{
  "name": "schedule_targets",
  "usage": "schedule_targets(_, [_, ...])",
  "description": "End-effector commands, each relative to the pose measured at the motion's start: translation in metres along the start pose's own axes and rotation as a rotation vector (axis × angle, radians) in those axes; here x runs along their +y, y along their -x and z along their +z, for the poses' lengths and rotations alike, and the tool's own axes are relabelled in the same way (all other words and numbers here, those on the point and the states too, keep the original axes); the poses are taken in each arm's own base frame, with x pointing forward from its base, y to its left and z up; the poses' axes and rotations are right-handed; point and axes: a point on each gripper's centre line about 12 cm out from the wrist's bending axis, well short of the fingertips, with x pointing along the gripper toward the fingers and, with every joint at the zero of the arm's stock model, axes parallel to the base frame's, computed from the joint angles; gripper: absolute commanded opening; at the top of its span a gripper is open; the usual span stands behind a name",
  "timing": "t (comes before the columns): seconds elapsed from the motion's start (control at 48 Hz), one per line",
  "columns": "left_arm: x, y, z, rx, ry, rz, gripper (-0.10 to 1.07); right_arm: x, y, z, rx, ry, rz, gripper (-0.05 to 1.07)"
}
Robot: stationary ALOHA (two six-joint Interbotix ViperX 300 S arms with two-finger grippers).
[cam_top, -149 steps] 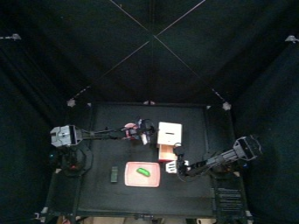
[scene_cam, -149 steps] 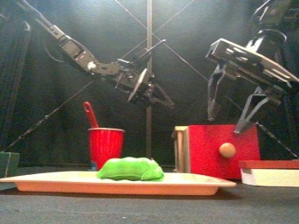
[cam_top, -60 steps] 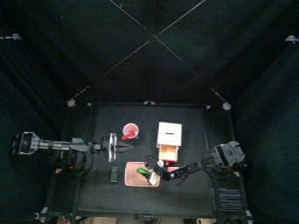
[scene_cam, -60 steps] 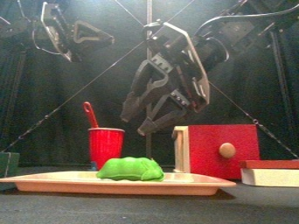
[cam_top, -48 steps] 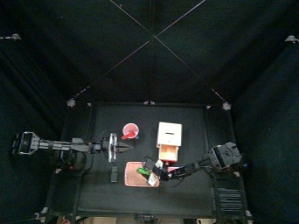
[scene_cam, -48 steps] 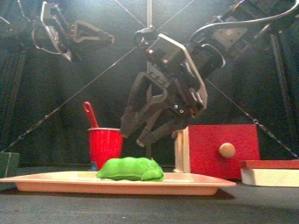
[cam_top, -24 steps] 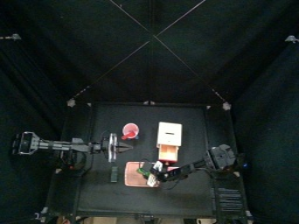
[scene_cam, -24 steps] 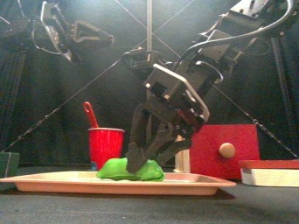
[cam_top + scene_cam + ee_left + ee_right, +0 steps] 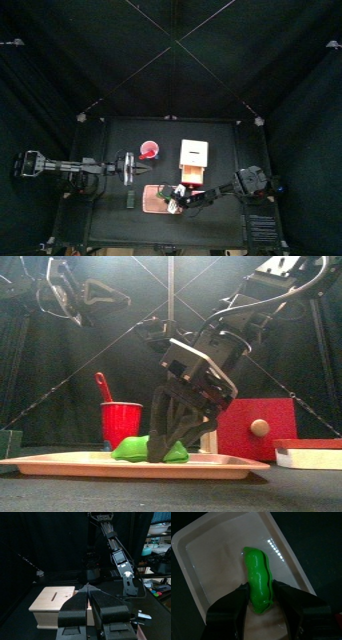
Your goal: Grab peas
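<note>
1. Top view: my right end effector (image 9: 173,199) reaches in over the pink tray (image 9: 144,198) near the tabletop's (image 9: 120,140) front edge. My left arm is parked at the left side, clear of the tray. A red cup (image 9: 148,151) and a pale wooden box (image 9: 197,152) stand further back.
2. Front view: my right end effector (image 9: 168,450) is down on the tray (image 9: 80,463), one finger either side of the peas (image 9: 139,447), which lie on the tray.
3. Left wrist view: my left end effector (image 9: 91,604) has its fingers pressed together, empty, with the wooden box (image 9: 55,603) beyond.
4. Right wrist view: my right end effector (image 9: 263,602) is spread, straddling one end of the bright green peas (image 9: 258,576). I cannot tell if the fingers (image 9: 233,605) touch the pod.
</note>
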Motion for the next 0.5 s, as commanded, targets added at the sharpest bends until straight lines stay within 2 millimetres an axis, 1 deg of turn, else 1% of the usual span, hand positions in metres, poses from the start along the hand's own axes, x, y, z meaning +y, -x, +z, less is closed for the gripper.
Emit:
schedule_targets(0.0, [0.001,-0.002,0.007,-0.029,-0.002,0.004,0.43,0.005,0.011,0.016,-0.038,-0.02,0.026,0.75])
schedule_targets(0.146, [0.001,-0.002,0.007,-0.029,0.0,0.004,0.43,0.006,0.019,0.023,-0.055,-0.03,0.038,0.75])
schedule_targets(0.354, [0.001,-0.002,0.007,-0.03,0.001,0.006,0.43,0.008,0.047,0.044,-0.112,-0.059,0.082,0.75])
schedule_targets(0.479, [0.001,-0.002,0.008,-0.035,0.001,0.006,0.43,0.006,0.055,0.049,-0.125,-0.071,0.089,0.74])
